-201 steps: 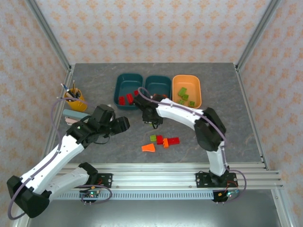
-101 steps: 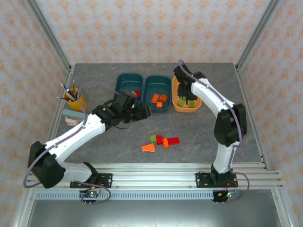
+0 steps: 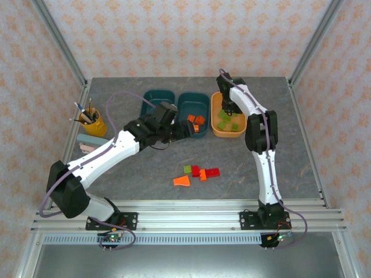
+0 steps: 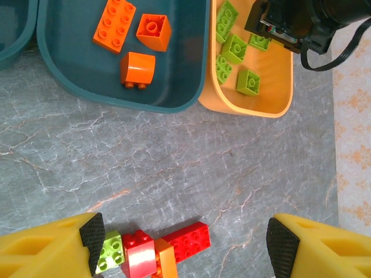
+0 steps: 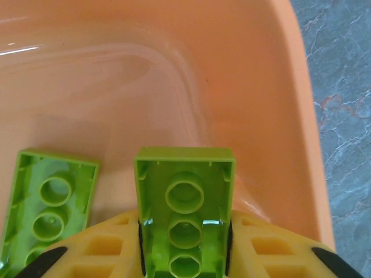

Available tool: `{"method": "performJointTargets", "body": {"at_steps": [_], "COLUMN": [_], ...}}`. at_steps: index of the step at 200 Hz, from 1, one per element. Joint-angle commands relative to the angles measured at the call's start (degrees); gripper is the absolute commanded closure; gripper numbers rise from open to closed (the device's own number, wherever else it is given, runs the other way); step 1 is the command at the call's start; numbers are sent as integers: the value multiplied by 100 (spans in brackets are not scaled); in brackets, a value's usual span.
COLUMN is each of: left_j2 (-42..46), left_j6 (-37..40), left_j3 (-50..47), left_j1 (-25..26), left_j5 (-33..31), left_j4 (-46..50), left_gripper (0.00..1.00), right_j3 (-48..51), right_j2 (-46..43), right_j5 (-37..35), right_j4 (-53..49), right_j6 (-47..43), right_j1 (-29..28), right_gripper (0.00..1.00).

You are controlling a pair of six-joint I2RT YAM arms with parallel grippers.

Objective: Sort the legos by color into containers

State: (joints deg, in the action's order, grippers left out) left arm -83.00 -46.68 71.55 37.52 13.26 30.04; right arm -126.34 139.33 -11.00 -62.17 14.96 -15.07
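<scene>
**Top view.** My left gripper (image 3: 186, 130) is at the near end of the middle teal tray (image 3: 194, 103). My right gripper (image 3: 227, 109) is over the orange tray (image 3: 239, 103). The left teal tray (image 3: 153, 101) lies alongside. A cluster of loose bricks (image 3: 197, 172) sits on the table (image 3: 139, 174), well short of the trays.

**Left wrist view.** My fingers are spread wide, with nothing between the pads. One green, two red and one orange brick lie below. Three orange bricks (image 4: 138, 69) lie in the teal tray, and four green bricks (image 4: 248, 81) in the orange tray.

**Right wrist view.** My fingers clamp a green brick (image 5: 185, 202), hollow side up, above the orange tray's floor. A second green brick (image 5: 49, 211) lies just beside it.
</scene>
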Motion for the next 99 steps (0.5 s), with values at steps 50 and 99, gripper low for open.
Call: {"method": "performJointTargets", "body": {"at_steps": [50, 99], "left_j2": [275, -17], "left_j6": [155, 871], "left_j3": [-113, 57], "left_j1": [35, 282], "left_j5": [-201, -70], "left_j4": [522, 1123], "left_gripper": [23, 25], "right_j3": [-432, 1127], "right_j2": [-575, -2623], "right_j5": [149, 497], "right_j4": [-360, 379], "right_j6": [-196, 73], "right_j1": [-165, -655], "right_gripper": [44, 44]}}
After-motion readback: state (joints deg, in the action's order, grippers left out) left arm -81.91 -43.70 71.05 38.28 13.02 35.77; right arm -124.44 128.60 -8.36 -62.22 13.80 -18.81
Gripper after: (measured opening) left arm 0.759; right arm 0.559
